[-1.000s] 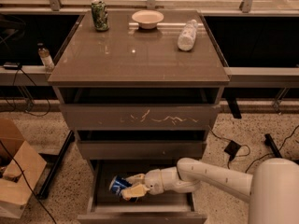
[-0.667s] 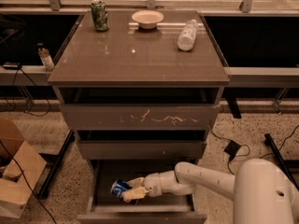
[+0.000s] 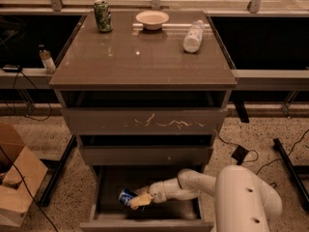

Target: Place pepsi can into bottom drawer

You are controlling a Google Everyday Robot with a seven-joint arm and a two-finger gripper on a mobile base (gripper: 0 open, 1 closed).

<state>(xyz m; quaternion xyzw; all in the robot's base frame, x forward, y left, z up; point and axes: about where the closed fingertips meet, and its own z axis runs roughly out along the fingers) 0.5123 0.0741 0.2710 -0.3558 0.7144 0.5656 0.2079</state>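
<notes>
The pepsi can (image 3: 126, 195), blue with a silver end, lies tilted inside the open bottom drawer (image 3: 108, 180), near its left side, low over the floor. My gripper (image 3: 135, 200) reaches into the drawer from the right on a white arm (image 3: 193, 185). Its yellowish fingers (image 3: 140, 201) sit right against the can. The drawer's front panel (image 3: 145, 224) is at the bottom edge of the camera view.
On the cabinet top (image 3: 145, 57) stand a green patterned can (image 3: 102, 16), a white bowl (image 3: 152, 19) and a clear plastic bottle (image 3: 193, 36) lying down. A cardboard box (image 3: 17, 182) sits on the floor at left. Cables and a power brick (image 3: 240, 153) lie at right.
The arm has drawn in closer to the camera and the gripper with the can has shifted slightly right and down inside the drawer.
</notes>
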